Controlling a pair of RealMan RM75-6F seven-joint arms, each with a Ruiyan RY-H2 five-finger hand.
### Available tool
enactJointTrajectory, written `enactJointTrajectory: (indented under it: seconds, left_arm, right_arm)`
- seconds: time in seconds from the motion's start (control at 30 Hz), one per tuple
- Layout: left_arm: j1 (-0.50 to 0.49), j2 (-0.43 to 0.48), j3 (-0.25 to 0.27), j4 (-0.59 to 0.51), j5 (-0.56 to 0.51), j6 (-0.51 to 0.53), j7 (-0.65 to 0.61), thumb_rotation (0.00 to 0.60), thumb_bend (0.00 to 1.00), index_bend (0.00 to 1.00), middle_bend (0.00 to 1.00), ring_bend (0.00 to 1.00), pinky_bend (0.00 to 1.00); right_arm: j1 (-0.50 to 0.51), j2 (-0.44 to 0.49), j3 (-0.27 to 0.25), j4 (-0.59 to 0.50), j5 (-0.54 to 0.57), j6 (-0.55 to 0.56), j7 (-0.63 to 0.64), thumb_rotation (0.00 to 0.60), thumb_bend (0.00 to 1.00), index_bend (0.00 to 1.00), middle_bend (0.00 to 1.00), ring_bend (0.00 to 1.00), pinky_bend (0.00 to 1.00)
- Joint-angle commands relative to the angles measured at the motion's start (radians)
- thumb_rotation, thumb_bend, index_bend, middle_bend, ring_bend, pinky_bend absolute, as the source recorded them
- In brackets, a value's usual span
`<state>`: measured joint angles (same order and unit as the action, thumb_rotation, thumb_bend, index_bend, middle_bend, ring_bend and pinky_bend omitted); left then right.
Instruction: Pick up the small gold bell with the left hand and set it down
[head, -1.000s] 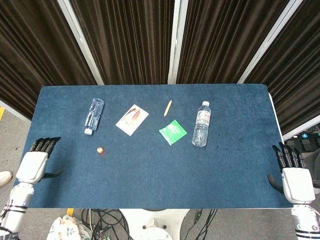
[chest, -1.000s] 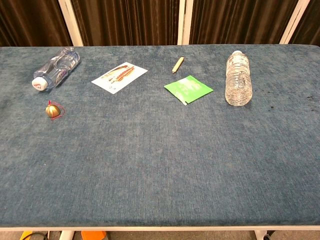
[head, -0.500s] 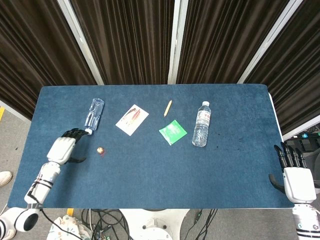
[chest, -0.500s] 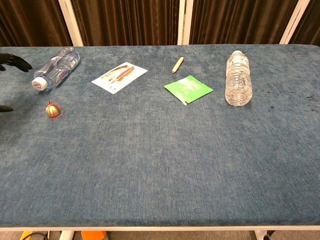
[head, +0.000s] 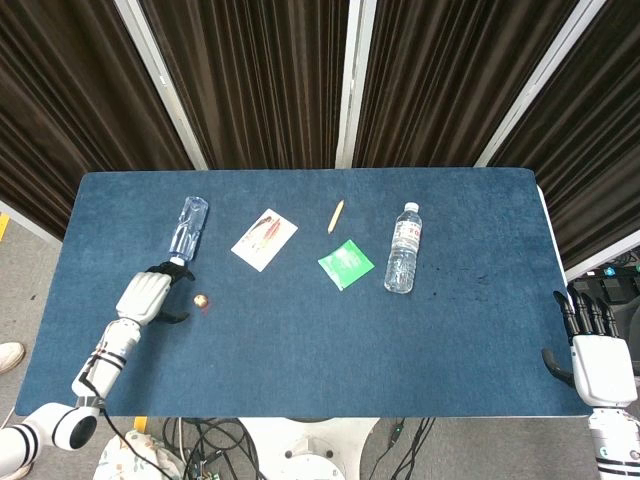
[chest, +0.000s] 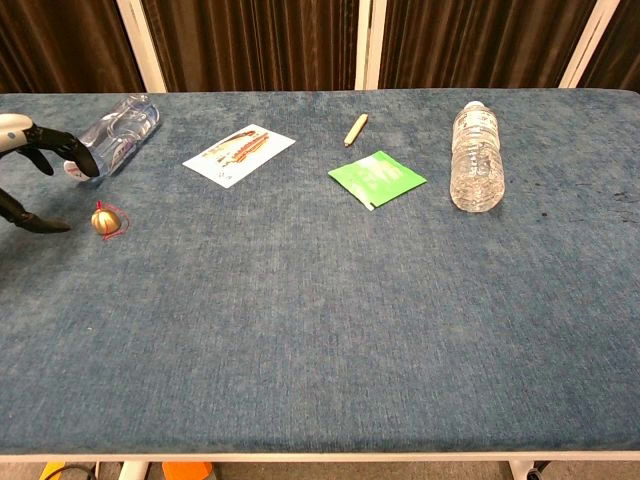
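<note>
Left hand (head: 148, 296) is seen just beside the small gold bell (head: 202, 300), on its outer side, fingers spread and empty, thumb low near the surface (head: 300, 350) and the other fingers arched above: a pre-grasp pose, judged to be set up for a pinch from the side. No contact with the bell is shown; a small gap is visible in the chest view between the thumb tip and the bell (chest: 103, 219). The bell is found on the left part of the surface, just in front of the cap of the lying bottle (head: 187, 231), so the fingers are crowded by that cap on the far side. Bell: small, round, shiny metal, with a thin red cord trailing; likely to roll if nudged. Surface is covered in blue short-pile fabric, which should damp rolling. Also laid out: a flat printed card (head: 264, 239), a short pencil (head: 336, 215), a green packet (head: 346, 264), another lying clear plastic bottle (head: 403, 248). Right hand (head: 596, 352) is parked at the surface's right edge, fingers extended, nothing held.
</note>
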<state>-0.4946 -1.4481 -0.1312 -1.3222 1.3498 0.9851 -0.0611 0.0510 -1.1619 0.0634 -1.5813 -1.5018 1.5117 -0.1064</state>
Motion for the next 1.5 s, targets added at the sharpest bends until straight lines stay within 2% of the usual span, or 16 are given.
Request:
enactJointTrajectory:
  seconds: [0.03,0.2,0.57,1.5]
  left_arm:
    - [-0.007,-0.008,0.002,0.008,-0.003,-0.004,0.002,0.6,0.19,0.36,0.31,0.21,0.31]
    - [-0.015,-0.017,0.007,0.014,-0.006,-0.006,0.01,0.6,0.21,0.43,0.36,0.26,0.36]
    - [-0.032,-0.027,0.007,0.007,-0.043,-0.023,0.051,0.6,0.23,0.47,0.42,0.31,0.41]
    - [-0.07,-0.025,0.007,-0.019,-0.127,-0.067,0.137,0.6,0.35,0.5,0.42,0.31,0.41]
  right_arm:
    - [0.0,-0.001,0.0,0.001,0.0,0.0,0.001,0.6,0.19,0.0,0.0,0.0,0.0]
    - [-0.001,-0.002,-0.001,0.005,0.004,-0.004,0.005,0.6,0.19,0.0,0.0,0.0,0.0]
    - [-0.001,-0.004,-0.002,0.013,0.006,-0.008,0.016,0.6,0.19,0.0,0.0,0.0,0.0]
    - [-0.001,-0.021,-0.006,0.042,0.006,-0.017,0.041,0.6,0.19,0.0,0.0,0.0,0.01]
